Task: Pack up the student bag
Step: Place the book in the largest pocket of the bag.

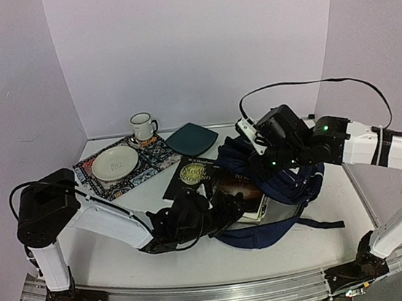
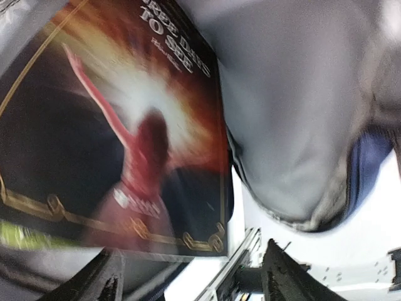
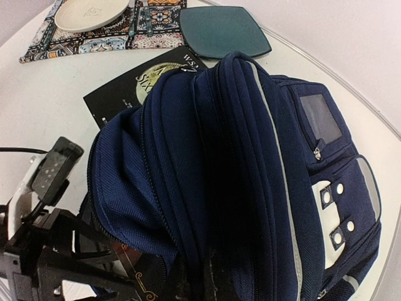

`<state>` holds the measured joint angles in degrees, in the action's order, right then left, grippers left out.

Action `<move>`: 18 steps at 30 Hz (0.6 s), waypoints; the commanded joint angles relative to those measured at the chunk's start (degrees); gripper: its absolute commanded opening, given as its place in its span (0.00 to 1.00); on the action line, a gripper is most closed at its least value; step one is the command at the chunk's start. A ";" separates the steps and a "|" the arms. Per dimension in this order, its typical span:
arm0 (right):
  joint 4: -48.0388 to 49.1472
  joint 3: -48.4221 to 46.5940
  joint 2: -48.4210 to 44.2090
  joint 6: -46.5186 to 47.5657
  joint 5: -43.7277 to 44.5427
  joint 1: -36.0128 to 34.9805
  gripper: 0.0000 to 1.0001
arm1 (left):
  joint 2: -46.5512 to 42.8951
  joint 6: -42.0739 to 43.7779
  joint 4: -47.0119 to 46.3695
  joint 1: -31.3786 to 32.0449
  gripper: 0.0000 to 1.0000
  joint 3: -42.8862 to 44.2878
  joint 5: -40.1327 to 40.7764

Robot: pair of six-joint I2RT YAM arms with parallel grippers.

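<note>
The navy student bag point(image 3: 250, 157) fills the view, a fold of its fabric pinched in the right claw point(image 3: 203, 277) at the bottom. A black book point(image 3: 135, 84) lies partly under it; a teal square plate point(image 3: 224, 30) sits beyond on the counter point(image 3: 44, 106).

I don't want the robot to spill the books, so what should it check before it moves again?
1. Right gripper gripping the student bag: ok, shut on the bag's top fabric, lifting the mouth open.
2. Left gripper free of the red book: ok, fingers stand wide apart.
3. Red book fully inside the bag: not ok, its cover shows at the opening in the top view.
4. Black book ready to pick: ok, flat on the table beside the bag.
5. Mug and teal plate out of the way: ok, at the far side.
</note>
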<state>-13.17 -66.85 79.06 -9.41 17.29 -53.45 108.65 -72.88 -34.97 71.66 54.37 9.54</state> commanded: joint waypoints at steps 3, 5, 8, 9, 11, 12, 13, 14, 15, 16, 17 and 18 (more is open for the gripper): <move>5.25 -0.27 -3.74 1.76 4.67 -0.94 0.00 | -6.44 5.11 7.67 2.12 0.82 0.23 5.31; 4.99 0.49 -3.78 2.30 5.74 -0.92 0.00 | -8.22 7.02 9.41 2.77 0.83 -0.62 6.66; 3.98 2.61 -4.42 3.11 9.00 -0.87 0.00 | -11.11 9.47 13.18 3.12 0.83 -1.90 8.36; 3.76 3.56 -4.87 3.28 10.22 -0.84 0.00 | -12.19 10.21 14.61 3.09 0.83 -2.45 9.16; 3.33 5.50 -6.01 3.35 12.42 -0.72 0.00 | -14.25 11.97 18.43 3.05 0.83 -2.94 11.09; 3.00 6.57 -6.56 3.27 13.73 -0.53 0.00 | -15.01 13.22 20.58 2.95 0.83 -2.56 12.25; 2.50 7.44 -7.07 3.07 14.84 -0.41 0.00 | -15.69 14.03 24.30 2.73 0.84 -1.90 13.45; 2.02 8.23 -7.44 2.82 15.72 -0.28 0.00 | -15.94 15.03 28.35 2.29 0.86 -0.68 14.32; 1.61 9.07 -7.76 2.59 16.60 -0.14 0.00 | -16.07 16.23 32.05 1.81 0.87 0.64 15.07; 1.37 9.97 -8.19 2.22 17.37 0.00 0.00 | -16.19 16.91 34.61 1.05 0.88 1.53 15.39; 1.20 10.73 -8.64 1.83 17.94 0.12 0.00 | -16.42 18.11 36.64 0.03 0.90 1.99 15.34; 1.08 11.51 -9.04 1.51 18.51 0.28 0.00 | -16.72 19.22 37.92 -1.22 0.90 2.11 14.91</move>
<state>-10.31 -58.06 73.06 -7.08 26.74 -54.48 94.35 -60.04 -10.06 73.79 53.12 20.86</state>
